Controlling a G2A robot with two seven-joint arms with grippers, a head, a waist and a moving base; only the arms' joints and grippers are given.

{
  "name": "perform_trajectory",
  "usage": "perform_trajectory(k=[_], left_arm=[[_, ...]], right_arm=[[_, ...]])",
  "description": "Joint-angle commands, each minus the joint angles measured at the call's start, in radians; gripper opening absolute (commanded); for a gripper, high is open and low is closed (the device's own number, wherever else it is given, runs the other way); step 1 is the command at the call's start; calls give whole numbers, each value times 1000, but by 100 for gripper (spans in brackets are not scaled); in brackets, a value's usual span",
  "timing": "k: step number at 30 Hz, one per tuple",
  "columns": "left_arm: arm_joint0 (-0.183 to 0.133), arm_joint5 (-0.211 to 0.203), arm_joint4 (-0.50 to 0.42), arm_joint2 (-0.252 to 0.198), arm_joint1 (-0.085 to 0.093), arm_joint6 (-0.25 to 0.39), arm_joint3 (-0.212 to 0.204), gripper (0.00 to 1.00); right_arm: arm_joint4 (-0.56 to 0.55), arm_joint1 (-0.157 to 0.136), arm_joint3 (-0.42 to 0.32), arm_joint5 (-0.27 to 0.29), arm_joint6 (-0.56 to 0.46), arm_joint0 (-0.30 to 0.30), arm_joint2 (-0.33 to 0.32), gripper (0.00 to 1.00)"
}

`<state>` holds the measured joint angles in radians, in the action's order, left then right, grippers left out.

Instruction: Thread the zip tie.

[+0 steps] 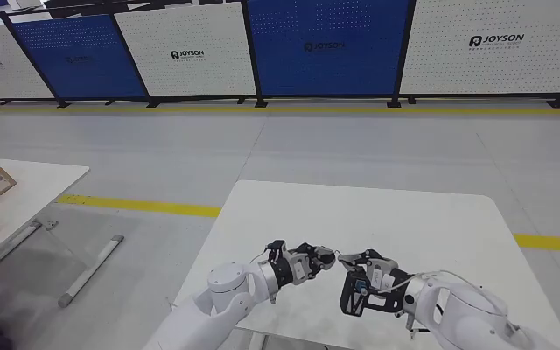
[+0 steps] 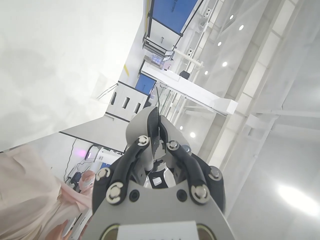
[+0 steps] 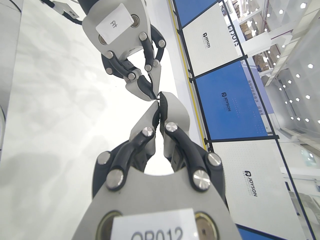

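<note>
Pinching the zip tie (image 2: 157,98) tight, left gripper (image 2: 158,112) and right gripper (image 3: 158,103) meet tip to tip. That likely hands it over from the right gripper to the left.

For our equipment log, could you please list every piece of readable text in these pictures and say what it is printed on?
"JOYSON": on the white and blue wall panels.
"OP012": on the white label of the right end effector, lower edge cut off.
One character on the sticker of the left end effector: too unclear to read.
Small lettering on one blue panel: too small to read.
</note>
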<state>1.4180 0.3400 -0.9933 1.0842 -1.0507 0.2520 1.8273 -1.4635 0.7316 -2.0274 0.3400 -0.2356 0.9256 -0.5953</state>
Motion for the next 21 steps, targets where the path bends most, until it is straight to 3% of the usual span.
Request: perform_trajectory(k=[1,8,13,15,17,21], left_arm=[[0,0,1,0,2,0,1,0],[-2,-1,-10,3,3,-22,1,0],[7,-56,32,11,0,-85,7,0],[16,-90,72,13,-1,-114,8,0],[25,-111,103,15,-1,-130,10,0],[40,-129,172,21,1,-159,12,0]], right_arm=[[3,-1,-2,0,7,5,-7,48],[14,-11,-5,0,35,31,-38,49],[57,-21,1,0,60,66,-83,51],[78,-28,19,-2,67,94,-112,83],[119,-35,33,-15,85,126,-144,100],[236,-53,67,-43,88,204,-225,100]])
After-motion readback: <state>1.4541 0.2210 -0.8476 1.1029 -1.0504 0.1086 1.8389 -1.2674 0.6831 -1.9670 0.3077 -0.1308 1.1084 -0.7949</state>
